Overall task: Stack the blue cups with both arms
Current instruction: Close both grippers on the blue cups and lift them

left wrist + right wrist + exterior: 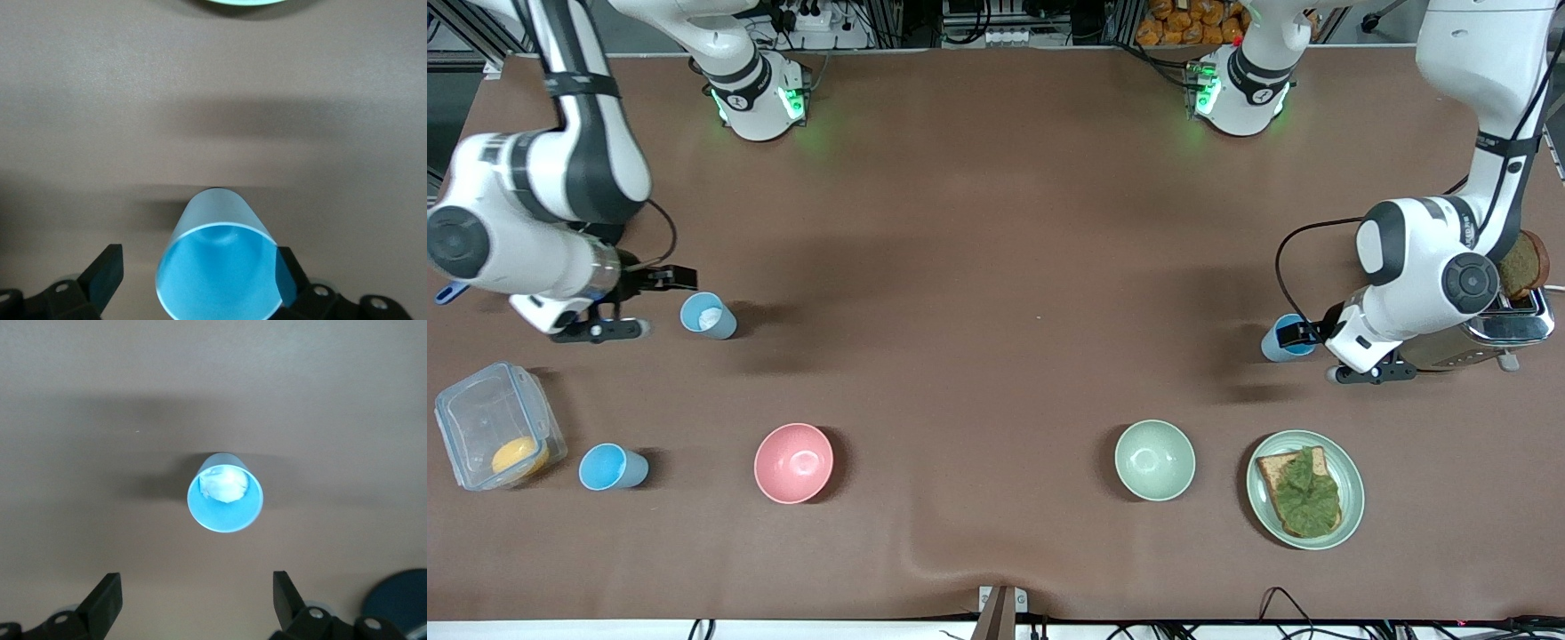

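While the left gripper (193, 283) hangs low at the left arm's end of the table (996, 267), its jaws stand apart around a blue cup (220, 267): one finger touches the cup's wall, the other stands clear with a gap showing. That cup stands upright on the table, just beside a chrome toaster (1485, 342) with a slice of brown bread (1522, 265) rising from its slot. At the right arm's end, the right gripper (193, 607) also has its jaws spread wide, with nothing between them; a paler cup (225, 492) with a whitish patch inside stands upright on the table just ahead of it, apart from the fingers. A third cup (611, 468) stands nearer the front camera at that same end, beside a clear plastic box (498, 425) holding something orange. Along the same row sit a pink bowl (793, 463) and a pale green bowl (1154, 460), well apart from one another, and then a green plate (1352, 480) carrying toast under a leaf of lettuce. All three cups stand separately, none nested in another.
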